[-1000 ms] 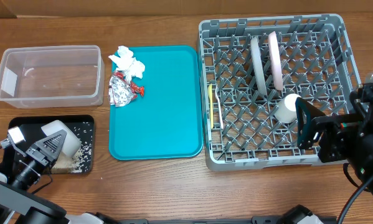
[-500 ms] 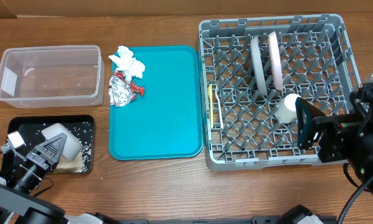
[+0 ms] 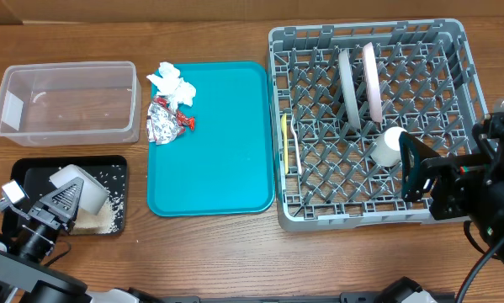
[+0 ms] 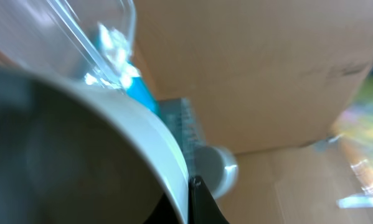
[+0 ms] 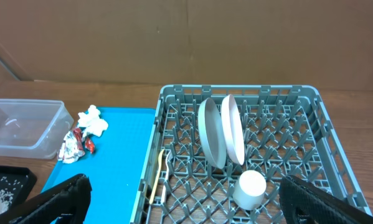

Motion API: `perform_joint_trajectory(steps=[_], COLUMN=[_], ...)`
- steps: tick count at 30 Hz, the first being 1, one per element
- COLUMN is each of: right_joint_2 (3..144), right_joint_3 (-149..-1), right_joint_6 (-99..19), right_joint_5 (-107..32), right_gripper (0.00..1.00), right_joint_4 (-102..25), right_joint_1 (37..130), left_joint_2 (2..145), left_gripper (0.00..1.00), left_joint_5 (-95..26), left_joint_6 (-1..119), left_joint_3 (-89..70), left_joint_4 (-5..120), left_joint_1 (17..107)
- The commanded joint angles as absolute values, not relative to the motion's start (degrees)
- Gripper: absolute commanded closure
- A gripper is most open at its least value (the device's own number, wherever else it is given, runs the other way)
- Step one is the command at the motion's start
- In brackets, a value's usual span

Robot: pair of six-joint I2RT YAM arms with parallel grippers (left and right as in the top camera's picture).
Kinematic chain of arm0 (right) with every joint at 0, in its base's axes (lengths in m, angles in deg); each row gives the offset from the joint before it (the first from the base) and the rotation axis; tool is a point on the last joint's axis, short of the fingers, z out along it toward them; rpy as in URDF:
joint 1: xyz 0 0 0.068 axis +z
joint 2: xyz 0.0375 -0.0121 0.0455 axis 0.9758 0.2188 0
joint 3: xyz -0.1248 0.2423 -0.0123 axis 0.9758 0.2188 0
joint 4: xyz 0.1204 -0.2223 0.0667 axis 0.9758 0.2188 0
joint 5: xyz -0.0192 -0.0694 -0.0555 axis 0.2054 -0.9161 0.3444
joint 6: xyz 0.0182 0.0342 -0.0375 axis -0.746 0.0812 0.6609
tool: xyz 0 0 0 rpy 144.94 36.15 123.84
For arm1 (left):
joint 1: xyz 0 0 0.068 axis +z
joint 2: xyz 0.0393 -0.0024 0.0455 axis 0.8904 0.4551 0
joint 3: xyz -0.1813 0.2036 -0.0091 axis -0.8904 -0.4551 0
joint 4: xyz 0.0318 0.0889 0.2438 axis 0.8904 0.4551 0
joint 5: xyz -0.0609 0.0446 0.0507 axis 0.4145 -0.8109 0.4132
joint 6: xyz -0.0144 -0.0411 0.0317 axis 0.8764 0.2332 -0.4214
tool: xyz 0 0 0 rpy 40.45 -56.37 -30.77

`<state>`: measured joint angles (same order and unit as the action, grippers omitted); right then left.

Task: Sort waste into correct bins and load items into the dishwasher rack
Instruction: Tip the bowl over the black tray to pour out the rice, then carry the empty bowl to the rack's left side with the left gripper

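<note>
Right tool point(image 3: 410, 167) hung spread wide over the near corner of the dishwasher rack point(image 3: 368, 29), which held two plates point(image 3: 349, 84), a cup point(image 3: 386, 147) and a yellow utensil point(image 3: 286, 139). Over the black tray point(image 3: 33, 175), left tool point(image 3: 73, 197) clenched the tilted whitish bowl point(image 3: 69, 177); rice point(image 3: 100, 220) lay heaped beneath.

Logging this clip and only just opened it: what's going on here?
The left gripper is shut on the whitish bowl, tipped over the black tray, where rice lies. The right gripper hangs open beside the dishwasher rack, which holds two plates, a cup and a yellow utensil. The tissue and foil wrapper lie on the teal tray, unsorted.
</note>
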<state>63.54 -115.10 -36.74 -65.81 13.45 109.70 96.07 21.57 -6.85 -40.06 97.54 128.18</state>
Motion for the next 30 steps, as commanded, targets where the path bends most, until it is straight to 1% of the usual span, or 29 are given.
perform_joint_trajectory(steps=[1, 2, 3, 4, 6, 7, 8, 11, 16, 17, 20, 21, 23, 24, 25, 26, 28, 30], right_joint_2=[63.2, 63.2, 63.2, 63.2, 63.2, 63.2, 63.2, 63.2, 63.2, 63.2, 63.2, 63.2, 63.2, 63.2, 63.2, 63.2, 63.2, 63.2], right_joint_3=[-115.2, -115.2, -115.2, -115.2, -115.2, -115.2, -115.2, -115.2, -115.2, -115.2, -115.2, -115.2, -115.2, -115.2, -115.2, -115.2, -115.2, -115.2], right_joint_6=[-37.2, -37.2, -37.2, -37.2, -37.2, -37.2, -37.2, -37.2, -37.2, -37.2, -37.2, -37.2, -37.2, -37.2, -37.2, -37.2, -37.2, -37.2], right_joint_5=[-66.4, -66.4, -66.4, -66.4, -66.4, -66.4, -66.4, -66.4, -66.4, -66.4, -66.4, -66.4, -66.4, -66.4, -66.4, -66.4, -66.4, -66.4], right_gripper=[0.00, 0.00, 0.00, 0.00, 0.00, 0.00, 0.00, 0.00, 0.00, 0.00, 0.00, 0.00, 0.00, 0.00, 0.00, 0.00, 0.00, 0.00], right_joint_4=[13.2, 13.2, 13.2, 13.2, 13.2, 13.2, 13.2, 13.2, 13.2, 13.2, 13.2, 13.2, 13.2, 13.2, 13.2, 13.2, 13.2, 13.2], right_joint_1=[109.8, 109.8, 109.8, 109.8, 109.8, 109.8, 109.8, 109.8, 109.8, 109.8, 109.8, 109.8, 109.8, 109.8, 109.8, 109.8, 109.8, 109.8], left_joint_2=[96.2, 96.2, 96.5, 96.5, 95.9, 95.4, 94.9, 91.0, 78.9, 74.8, 70.2, 69.0, 68.3, 68.3, 68.3, 68.3, 68.3, 68.6], left_gripper=[0.96, 0.96, 0.96, 0.96, 0.96, 0.96, 0.96, 0.96, 0.96, 0.96, 0.96, 0.96, 0.96, 0.96, 0.96, 0.96, 0.96, 0.96], left_joint_5=[28.1, 26.6, 25.7, 25.5, 25.4, 25.0, 24.8, 22.4, 22.3, 22.2, 21.0, 19.5, 14.2, 8.8, 4.5, -8.4, -14.6, -20.3], left_joint_6=[-18.9, -20.5, -15.3, -12.7, -17.7, -25.4, -30.5, -27.8, -25.1, -23.9, -20.7, -18.0, -6.8, 6.3, 15.8, 35.2, 42.8, 51.3], left_joint_3=[-40.1, -40.1, -40.1, -40.1, -40.1, -40.1, -40.1, -40.2, -38.2, -36.1, -30.3, -26.9, -19.4, -13.9, -10.6, -3.1, 0.9, 1.7], left_joint_4=[107.5, 105.3, 104.8, 106.3, 111.8, 117.2, 120.2, 120.2, 120.2, 120.2, 120.1, 119.5, 115.1, 109.7, 105.7, 96.6, 89.8, 78.5], left_joint_1=[128.7, 128.8, 128.8, 128.8, 128.7, 128.7, 128.7, 127.6, 119.2, 114.9, 109.5, 108.0, 106.2, 104.7, 103.6, 98.9, 92.6, 83.2])
